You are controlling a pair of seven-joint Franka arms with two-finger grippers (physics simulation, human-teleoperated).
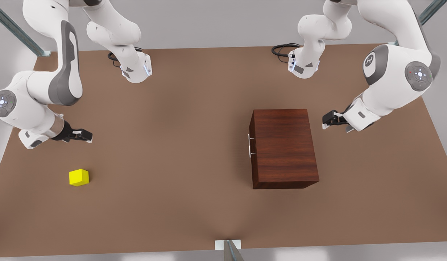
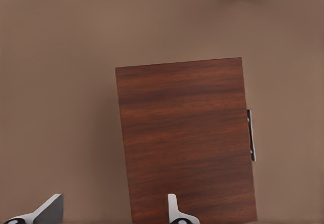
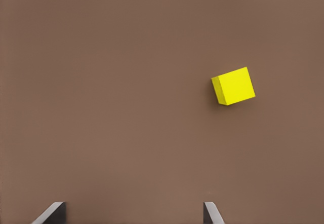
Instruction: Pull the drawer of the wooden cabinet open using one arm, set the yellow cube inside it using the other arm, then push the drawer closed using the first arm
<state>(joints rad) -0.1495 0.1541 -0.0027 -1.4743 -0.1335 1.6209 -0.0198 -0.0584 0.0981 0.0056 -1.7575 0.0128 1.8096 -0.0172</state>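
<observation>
Cabinet (image 1: 284, 145): stands on the desk (image 1: 179, 119), right of centre in the front view, flat top facing the camera; in the left wrist view (image 2: 185, 138) it takes up the middle of the frame.
Drawer: fully closed, its front flush with the cabinet's side toward the front view's left; little of the front panel shows from above.
Handle (image 1: 249, 145): thin silver bar on that side, running along the drawer front; in the left wrist view (image 2: 251, 135) it sits at the cabinet's right edge.
Cube (image 1: 78, 177): yellow, alone on the desk in the lower left of the front view, well apart from the cabinet; in the right wrist view (image 3: 233, 85) it lies right of centre, turned slightly askew.
Left tool (image 1: 327, 120): at the front view's right, above the desk just beside the cabinet's far-from-handle side, not touching it; fingers (image 2: 173, 209) spread wide, nothing between them.
Right tool (image 1: 86, 136): at the front view's left, above the desk, near the cube but clear of it, up-frame from it; fingers (image 3: 211, 213) spread wide, nothing between them.
Desk: plain brown surface carrying the cabinet, the cube and both arm bases.
</observation>
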